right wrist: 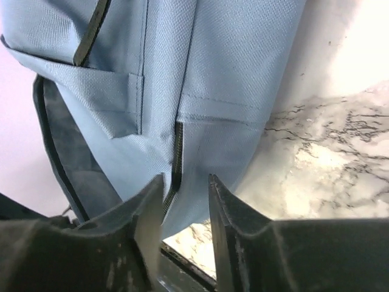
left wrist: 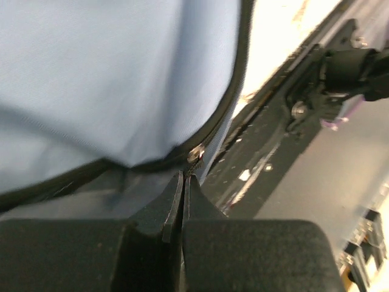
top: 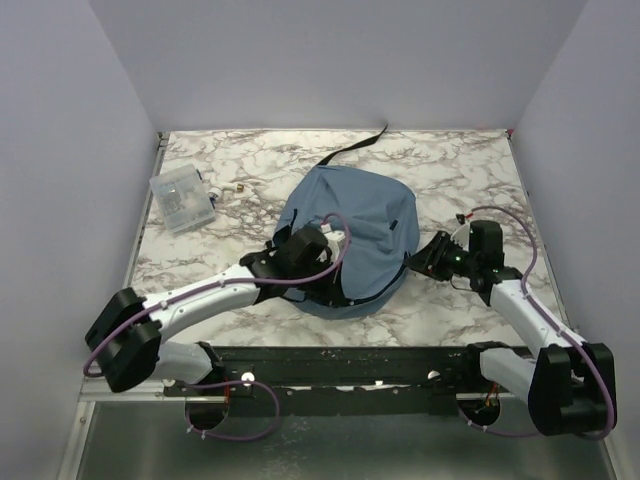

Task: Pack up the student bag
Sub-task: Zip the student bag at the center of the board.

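Observation:
The student bag (top: pixel 350 225), a dusty-blue fabric backpack, lies in the middle of the marble table with a black strap (top: pixel 357 146) trailing toward the back. My left gripper (top: pixel 312 250) rests on the bag's near left side. In the left wrist view its jaws (left wrist: pixel 184 177) are pressed together on the black zipper (left wrist: pixel 196 154) at the bag's edge. My right gripper (top: pixel 427 258) is at the bag's right edge. Its fingers (right wrist: pixel 185 179) stand apart, with a fold of blue fabric and a zipper seam (right wrist: pixel 177 152) between them.
A clear plastic box (top: pixel 183 200) sits at the back left, with small white items (top: pixel 232 191) beside it. The black mounting rail (top: pixel 330 365) runs along the near table edge. Grey walls close in the left, right and back.

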{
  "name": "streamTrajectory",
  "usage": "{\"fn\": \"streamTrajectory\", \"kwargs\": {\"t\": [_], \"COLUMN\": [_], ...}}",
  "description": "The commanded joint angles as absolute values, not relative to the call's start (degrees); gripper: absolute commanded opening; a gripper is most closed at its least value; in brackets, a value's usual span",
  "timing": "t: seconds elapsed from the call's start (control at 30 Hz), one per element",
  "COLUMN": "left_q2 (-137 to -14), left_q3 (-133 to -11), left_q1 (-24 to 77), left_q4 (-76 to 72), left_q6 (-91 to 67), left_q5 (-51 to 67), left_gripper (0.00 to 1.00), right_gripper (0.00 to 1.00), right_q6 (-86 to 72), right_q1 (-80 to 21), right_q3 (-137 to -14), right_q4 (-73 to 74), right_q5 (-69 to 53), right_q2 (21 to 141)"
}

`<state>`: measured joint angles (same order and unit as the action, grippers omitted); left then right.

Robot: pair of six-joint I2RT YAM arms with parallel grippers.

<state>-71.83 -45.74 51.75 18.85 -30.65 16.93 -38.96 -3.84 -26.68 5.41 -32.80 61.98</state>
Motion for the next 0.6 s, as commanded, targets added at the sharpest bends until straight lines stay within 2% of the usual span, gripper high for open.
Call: {"fn": "streamTrajectory", "kwargs": {"t": [0.0, 0.1, 0.2, 0.37, 0.47, 0.57], "left_q2": [-80.5, -84.8, -87.3, -90.4, -91.5, -92.2], "left_q3": [-53.1, -57.0, -59.4, -62.1, -63.2, -63.8], "left_q1": [52.1, 53.0, 53.8, 55.2, 55.9, 57.2], "left_q4": [11.2, 9.0, 7.4, 7.0, 6.7, 6.4], "left_q6": [-32.1, -33.1, -34.4, -34.6, -35.3, -35.7], "left_q5": [30.5, 33.8, 36.9, 38.9, 39.5, 38.7], "left_gripper": [0.00, 0.00, 0.00, 0.00, 0.00, 0.00], "right_gripper": [0.46, 0.61, 0.66, 0.65, 0.63, 0.54], "right_q6": [-33.8, -39.1, -41.3, -47.0, -49.2, -50.0], "right_q1": [-3.6, -7.2, -8.9, -9.7, -10.9, -13.4], "right_q3": [-28.6, -27.0, -26.3, -23.0, -21.0, -20.6], "right_q4": [17.2, 19.8, 26.2, 25.7, 21.9, 19.1], "right_q5": [-34.2, -33.5, -29.5, -32.3, -34.1, -33.1], "right_q2": [57.9, 53.5, 48.2, 42.8, 44.3, 47.8]}}
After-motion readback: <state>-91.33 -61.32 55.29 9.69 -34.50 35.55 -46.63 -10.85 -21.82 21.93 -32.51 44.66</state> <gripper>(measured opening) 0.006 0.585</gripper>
